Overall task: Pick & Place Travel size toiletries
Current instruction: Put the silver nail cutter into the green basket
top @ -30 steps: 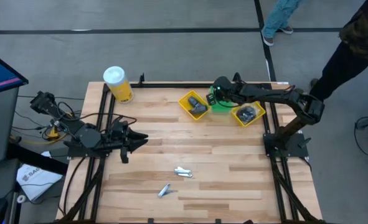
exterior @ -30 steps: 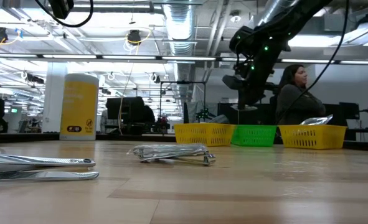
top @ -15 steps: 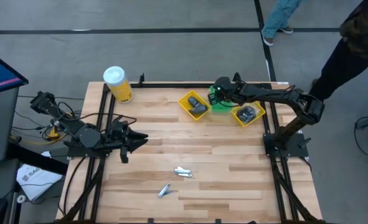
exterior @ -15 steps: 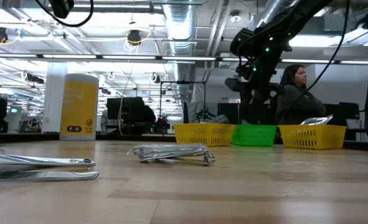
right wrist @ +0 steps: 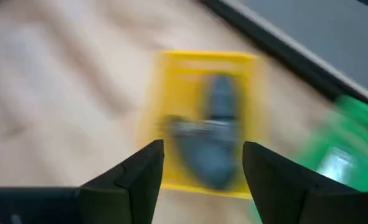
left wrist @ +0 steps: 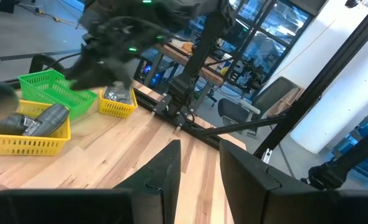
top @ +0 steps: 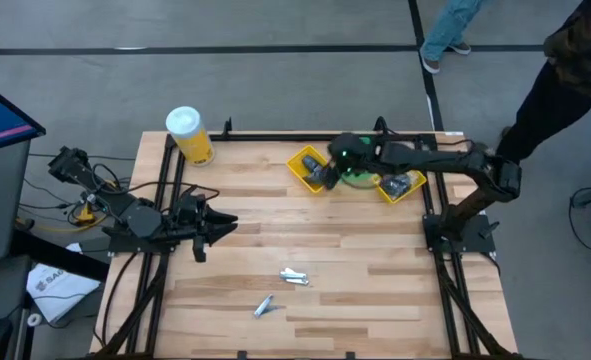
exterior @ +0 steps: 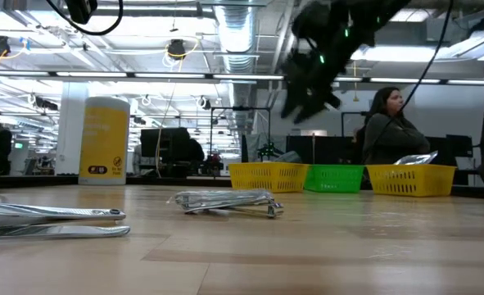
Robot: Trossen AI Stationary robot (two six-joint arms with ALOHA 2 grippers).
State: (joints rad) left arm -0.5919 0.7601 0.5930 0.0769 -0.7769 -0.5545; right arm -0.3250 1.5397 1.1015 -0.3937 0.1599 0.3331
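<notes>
Clippers: two silver pairs lie loose on the table near its front edge, one nearest the front, the other just behind and apart from it. Left gripper hangs high at the table's left side, fingers parted with nothing between them. At the far edge, three trays sit in a row. Left yellow tray holds dark grey oblong pieces. Green tray sits in the middle, largely covered by the right arm. Right yellow tray holds dark and shiny small items. Right gripper hangs above the left yellow tray, fingers spread and empty. Yellow canister stands at the far left corner
</notes>
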